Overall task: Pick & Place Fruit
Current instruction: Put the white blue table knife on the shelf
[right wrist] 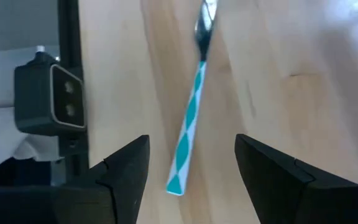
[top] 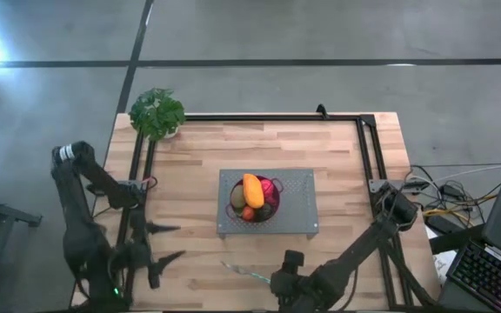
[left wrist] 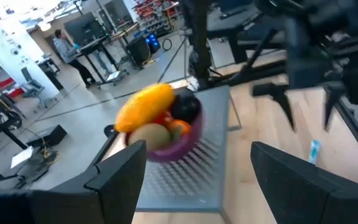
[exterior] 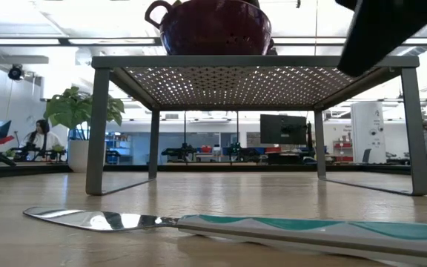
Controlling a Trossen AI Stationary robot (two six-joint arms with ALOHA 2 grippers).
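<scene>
Several toy fruits are piled in a dark red bowl (top: 266, 205): an oblong orange one (top: 252, 189) on top, with a green, a dark and a red piece beside it. The bowl stands on a grey perforated rack (top: 294, 216) at mid-table. In the left wrist view the orange fruit (left wrist: 143, 107) and the bowl (left wrist: 178, 148) show beyond my left gripper (left wrist: 197, 155). That gripper (top: 170, 243) hovers open to the left of the rack. My right gripper (top: 272, 278) is open near the front edge, above a knife (right wrist: 190, 118) lying flat on the table.
The knife (top: 243, 270) has a teal-and-white handle and a silver blade (exterior: 95, 219). It lies in front of the rack (exterior: 250, 81). A potted plant (top: 156, 113) stands at the far left corner. Black rails (top: 368, 148) run along the table's far and side edges.
</scene>
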